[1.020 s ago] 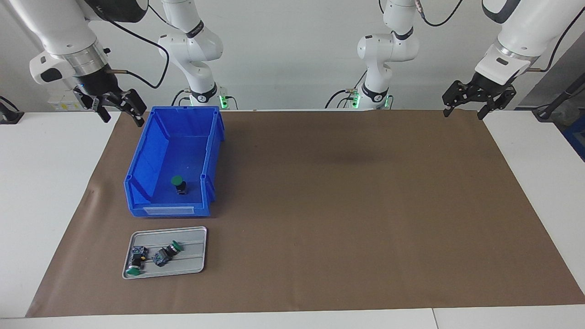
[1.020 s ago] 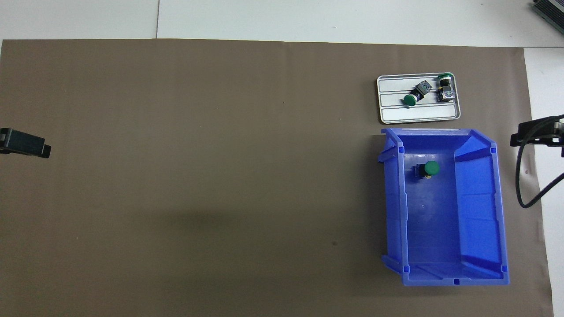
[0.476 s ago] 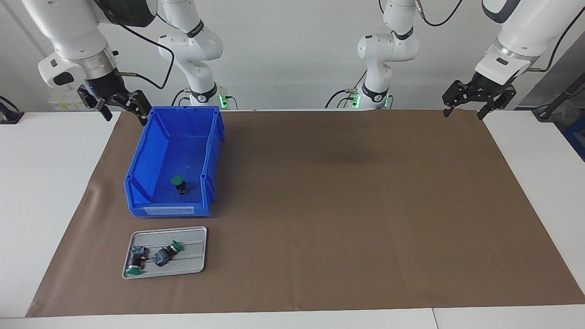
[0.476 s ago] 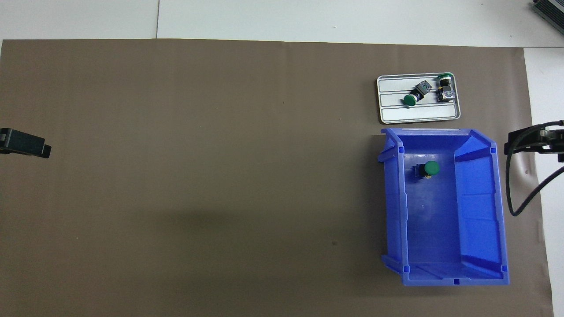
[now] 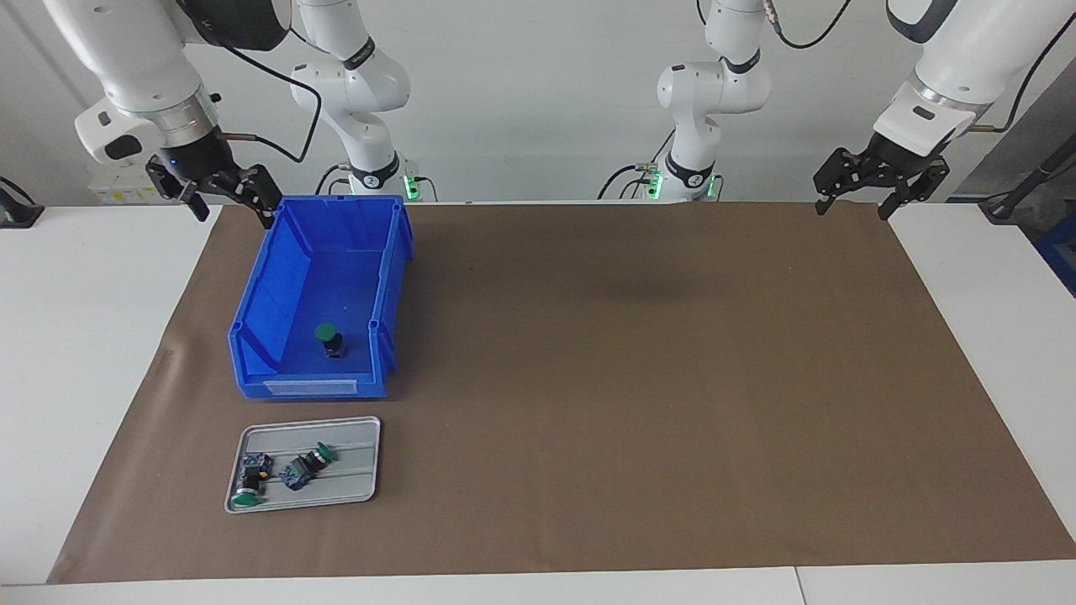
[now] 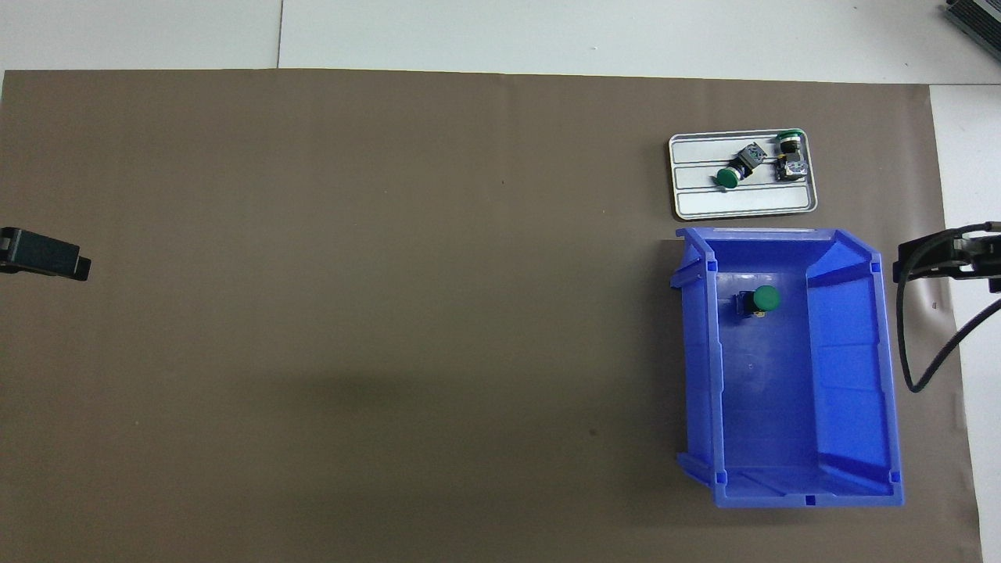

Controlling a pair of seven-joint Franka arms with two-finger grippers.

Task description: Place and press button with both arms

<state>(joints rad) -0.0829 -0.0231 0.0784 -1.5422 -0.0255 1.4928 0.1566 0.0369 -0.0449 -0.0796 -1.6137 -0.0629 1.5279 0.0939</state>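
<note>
One button [image 5: 329,339] [image 6: 762,299] stands upright with its green cap up inside the blue bin [image 5: 261,286] [image 6: 852,375], near the bin's low front wall. Two more buttons [image 5: 304,465] [image 5: 246,489] lie on their sides on a small silver tray [image 5: 353,483] [image 6: 743,203]. My right gripper [image 5: 235,214] [image 6: 934,254] hangs open and holds nothing, by the bin's outer corner on the tray side. At the left arm's end of the table my left gripper [image 5: 851,210] [image 6: 47,258] waits open and holds nothing, over the brown mat's edge.
A brown mat [image 5: 639,378] [image 6: 352,313] covers most of the white table. The silver tray sits just in front of the bin's low wall, farther from the robots. A black cable [image 6: 911,352] loops down from the right wrist beside the bin.
My right gripper has shifted slightly toward the bin and its wrist has drawn back a little. The left arm, the buttons, the bin and the tray have not moved.
</note>
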